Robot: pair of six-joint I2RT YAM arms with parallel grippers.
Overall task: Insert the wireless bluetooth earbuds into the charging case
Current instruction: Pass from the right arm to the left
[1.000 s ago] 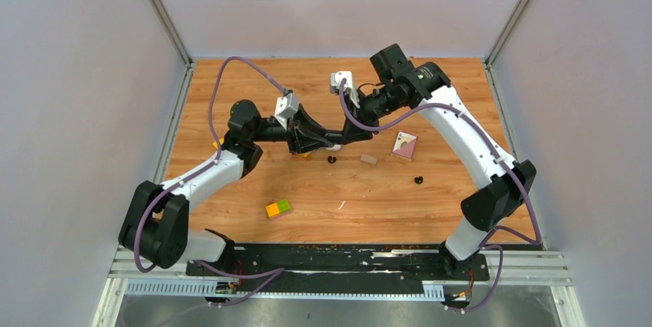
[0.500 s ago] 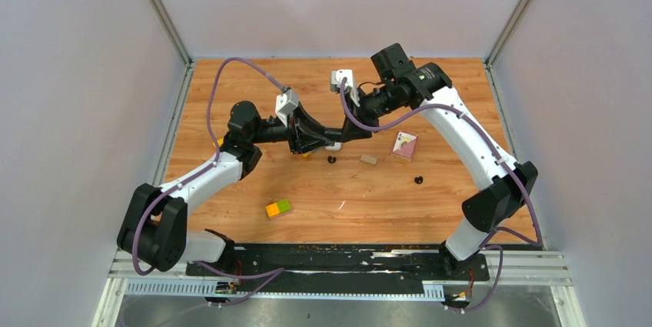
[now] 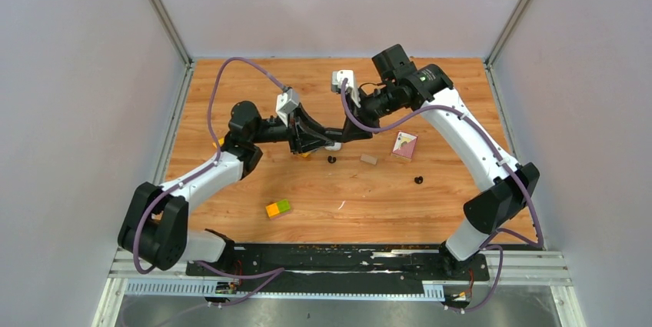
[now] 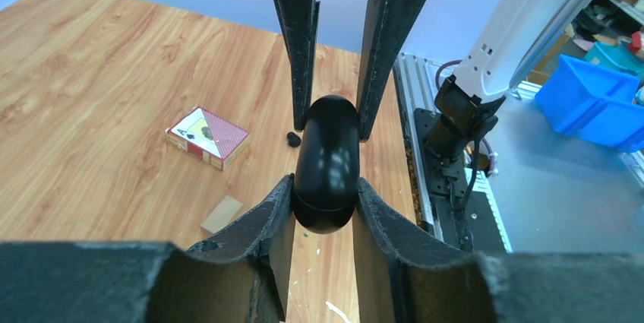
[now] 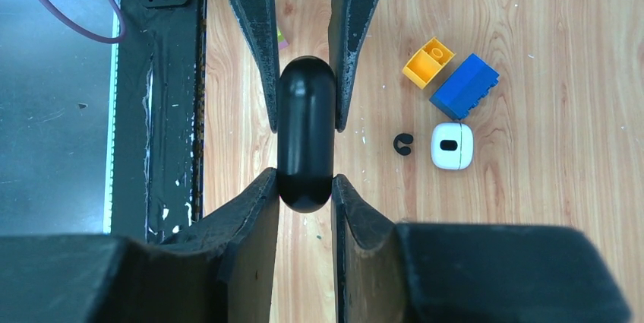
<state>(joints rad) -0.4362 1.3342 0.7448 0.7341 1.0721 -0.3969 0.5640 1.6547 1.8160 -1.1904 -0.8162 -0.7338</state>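
A black, pill-shaped charging case [image 4: 326, 159] hangs above the table, closed, with a gripper on each end. My left gripper [image 4: 325, 195] is shut on its near end in the left wrist view. My right gripper [image 5: 304, 186] is shut on the other end of the case [image 5: 305, 129]. In the top view both grippers meet at the table's middle [image 3: 332, 137]. One black earbud [image 3: 331, 159] lies on the wood just below them, another [image 3: 418, 180] lies farther right. White earbuds are not in view.
A white rounded case [image 5: 452, 146] lies beside a blue block [image 5: 465, 86] and a yellow block [image 5: 427, 63]. A card box [image 3: 404, 145], a small wooden block [image 3: 369, 159], an orange-green block [image 3: 278, 208] and a thin white sliver [image 3: 340, 205] lie on the table.
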